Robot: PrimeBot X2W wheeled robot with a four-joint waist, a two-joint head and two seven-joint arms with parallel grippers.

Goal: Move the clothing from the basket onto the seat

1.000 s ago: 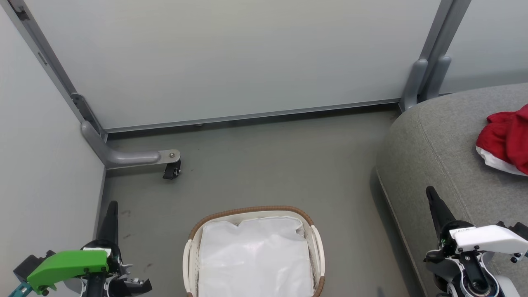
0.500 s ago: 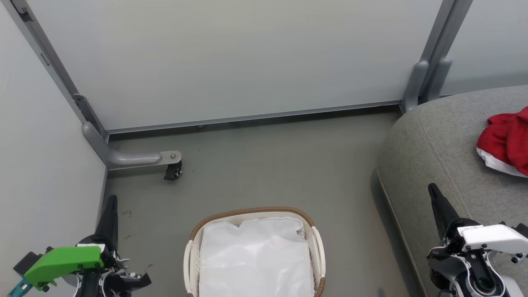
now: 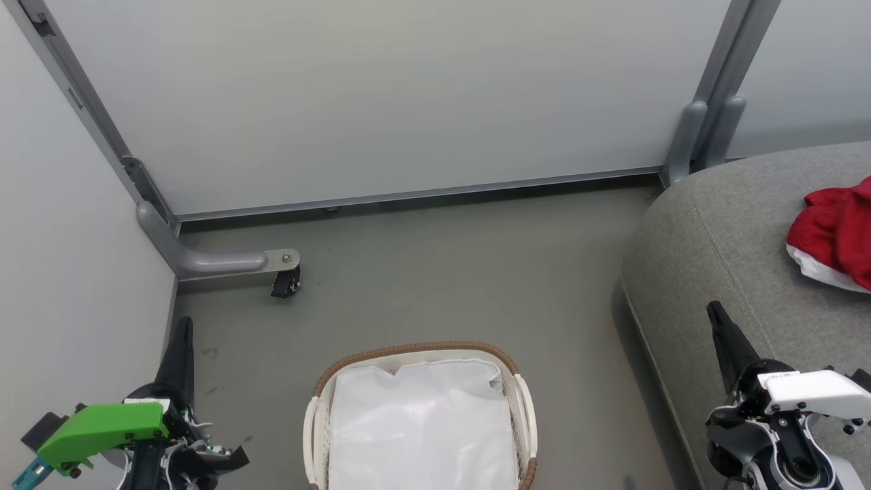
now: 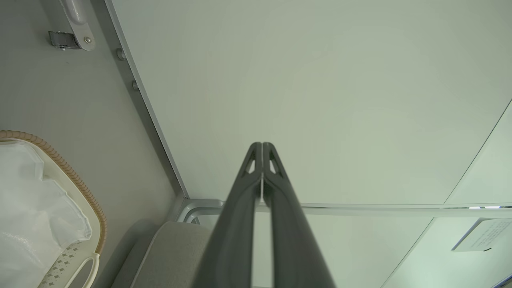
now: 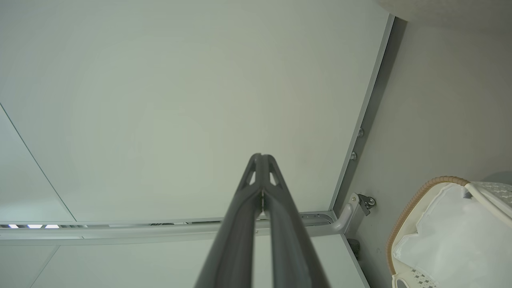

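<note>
The white basket with a brown woven rim stands on the floor at bottom centre, and nothing but its white lining shows inside. Red clothing with a white hem lies on the grey seat at the right edge. My left gripper is shut and empty at the lower left, beside the left wall panel. Over the seat's front edge at the lower right, my right gripper is shut and empty. The left wrist view has the shut left gripper, the basket and a seat corner. The right wrist view has the shut right gripper and the basket.
Pale partition panels close off the back and left. A grey panel foot with a black caster juts onto the floor behind the basket, at its left. Two grey posts stand at the seat's far corner. Bare floor lies between basket and back panel.
Both grippers have risen slightly higher in the head view. The basket, clothing and seat lie as before.
</note>
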